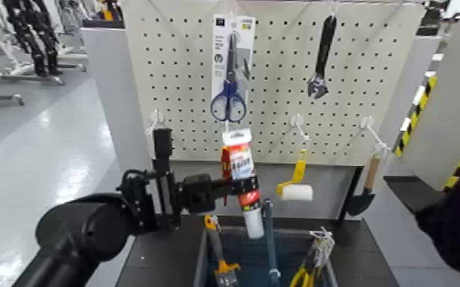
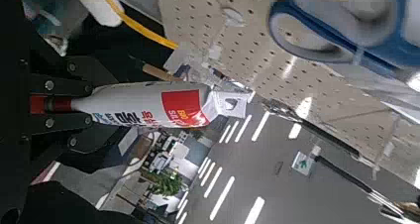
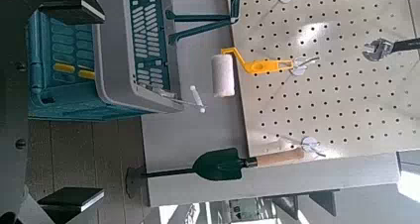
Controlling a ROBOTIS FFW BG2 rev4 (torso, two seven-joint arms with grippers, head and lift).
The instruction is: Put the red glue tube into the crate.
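Your left gripper (image 1: 246,185) is clamped on the tube (image 1: 241,162), jaws gripping its body, cap (image 1: 254,224) down, slightly tilted. Your right gripper (image 3: 99,105) waits off to the robot's right, jaws wide apart. The tube is over the far part of the crate (image 3: 112,46), in front of the pegboard (image 1: 279,91), not in yet. Main risk: the cap end looks close to the upright handle bar (image 1: 269,240); can't tell the gap. Lower it there and it could catch, twist in the jaws or tip out over the rim. Flat tube, soft wall by the look of it: squeeze too hard and it may buckle, too light and it may pivot. Release high and it could bounce off the scraper (image 1: 225,269) or pliers (image 1: 311,263) already inside. I'd clear the bar first, then go down. Materials: tube is smooth, red and white, with a flat crimped end and round white cap. Crate is rigid-looking, slotted teal wall, smooth grey rim. Scraper has an orange handle and flat blade; pegboard is pale, punched in a regular grid.
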